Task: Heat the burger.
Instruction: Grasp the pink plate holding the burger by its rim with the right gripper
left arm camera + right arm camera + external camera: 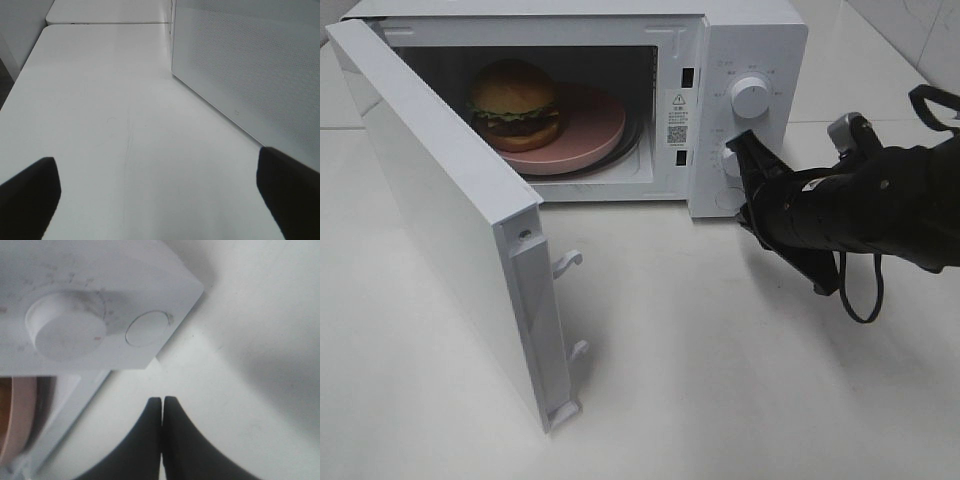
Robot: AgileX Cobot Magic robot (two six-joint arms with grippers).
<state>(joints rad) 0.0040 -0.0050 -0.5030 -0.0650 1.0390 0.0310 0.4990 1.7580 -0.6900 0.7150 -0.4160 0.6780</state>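
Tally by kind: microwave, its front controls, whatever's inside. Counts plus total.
White microwave oven, door open: 1
White round knobs: 2
White round flat button: 1
Flat pink round plate: 1
Small golden-bun burger: 1
Total: 6

A white rectangular sticker (678, 118) on the front frame of the white box-shaped microwave oven (760, 40), beside the open cavity, carries a triangular warning sign above lines of print too small to read and a dark square code. Faint markings ring the upper round white dial (750, 97); none is legible.
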